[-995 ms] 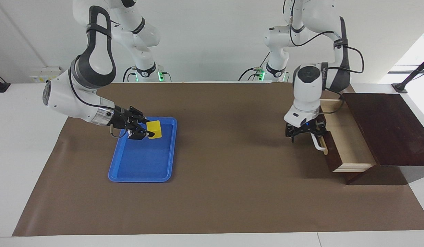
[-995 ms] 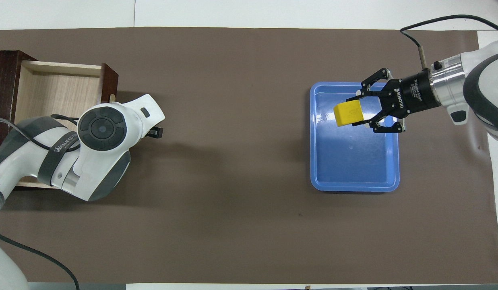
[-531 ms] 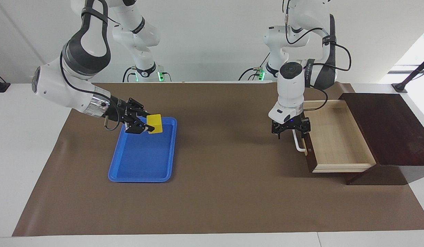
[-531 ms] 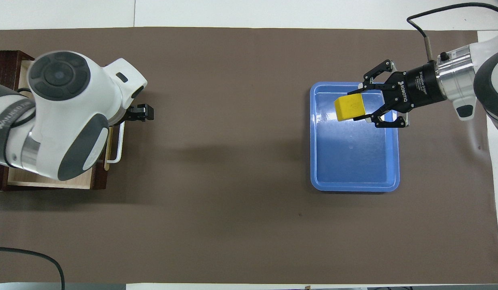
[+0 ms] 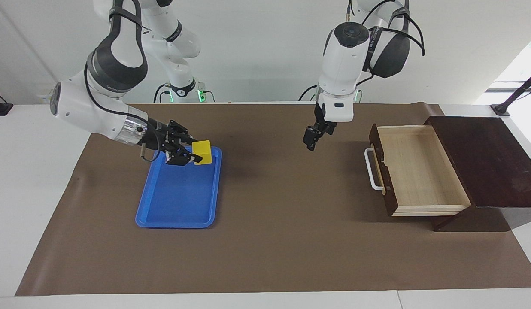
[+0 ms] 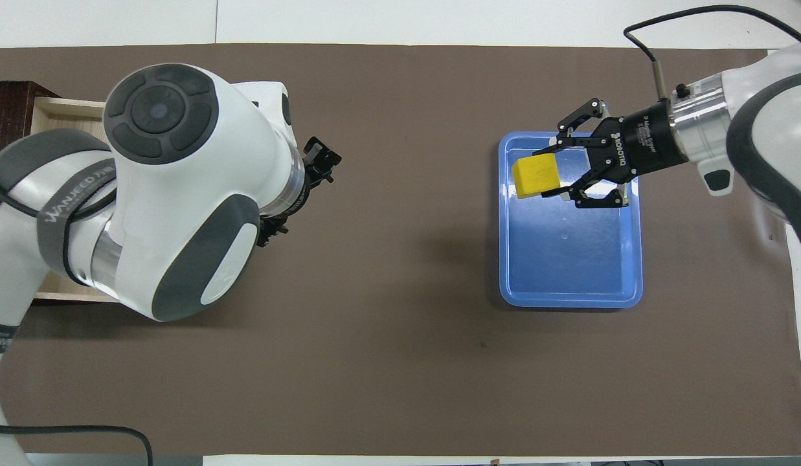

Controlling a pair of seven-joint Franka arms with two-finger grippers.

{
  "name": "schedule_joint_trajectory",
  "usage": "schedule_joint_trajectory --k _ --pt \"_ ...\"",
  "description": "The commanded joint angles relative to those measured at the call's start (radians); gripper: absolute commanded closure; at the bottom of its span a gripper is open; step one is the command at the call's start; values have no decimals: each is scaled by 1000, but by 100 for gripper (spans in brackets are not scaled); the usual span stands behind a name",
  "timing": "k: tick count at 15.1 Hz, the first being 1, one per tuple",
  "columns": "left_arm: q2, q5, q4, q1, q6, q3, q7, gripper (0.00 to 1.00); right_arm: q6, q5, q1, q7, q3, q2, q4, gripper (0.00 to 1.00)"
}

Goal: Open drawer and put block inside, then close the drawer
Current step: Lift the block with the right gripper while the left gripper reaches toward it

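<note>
The yellow block (image 5: pixel 202 152) is held in my right gripper (image 5: pixel 194 154), high above the blue tray (image 5: pixel 175 223). It also shows in the overhead view (image 6: pixel 533 178), between the right gripper's (image 6: pixel 557 173) fingers over the tray (image 6: pixel 568 301). The drawer (image 5: pixel 420 171) stands pulled open at the left arm's end of the table, its pale wood inside bare and its white bar handle (image 5: pixel 371 169) free. My left gripper (image 5: pixel 312 138) hangs raised over the mat, between tray and drawer. In the overhead view the left arm hides most of the drawer (image 6: pixel 63 107).
The dark brown wooden box (image 5: pixel 484 159) that holds the drawer sits at the table's edge. A brown mat (image 5: pixel 282 240) covers the table between tray and drawer.
The left gripper pulled the drawer fully open, let go of the handle, and rose toward the table's middle. The right gripper lifted the block slightly and carried it a little toward the drawer.
</note>
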Motion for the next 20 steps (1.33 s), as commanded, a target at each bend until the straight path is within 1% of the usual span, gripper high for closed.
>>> schedule_joint_trajectory --k 1,2,3,4,6,7,9,10,13,14,18,19,20 --pt "144 -24 185 -85 -9 17 -364 0 113 24 99 105 7 -5 -17 100" --pt "172 -25 212 -98 0 17 -491 0 146 28 125 132 7 -5 -21 100" --pt "172 -36 207 -95 34 16 -601 0 160 46 139 141 7 -8 -25 100" --pt "173 -68 206 -92 81 17 -671 0 163 65 145 143 7 -8 -29 100" --pt "164 -88 149 -102 150 17 -696 0 170 74 163 163 7 -13 -34 100" --pt "152 -91 128 -110 166 17 -710 0 184 76 169 175 8 -13 -34 100" --pt "154 -99 120 -116 235 17 -847 0 194 76 185 183 8 -13 -35 100" --pt "155 -99 120 -118 247 17 -898 0 195 76 188 183 7 -14 -37 100" --pt "154 -97 117 -153 273 17 -917 0 195 77 191 186 8 -14 -37 100" --pt "149 -97 102 -167 277 19 -915 0 195 77 191 186 8 -14 -35 100" --pt "143 -97 92 -173 273 17 -917 1 194 88 189 186 8 -14 -35 100" --pt "143 -97 91 -173 277 19 -917 13 194 88 189 185 7 -14 -35 100" --pt "141 -97 92 -171 269 19 -917 39 194 88 189 186 7 -14 -35 100"
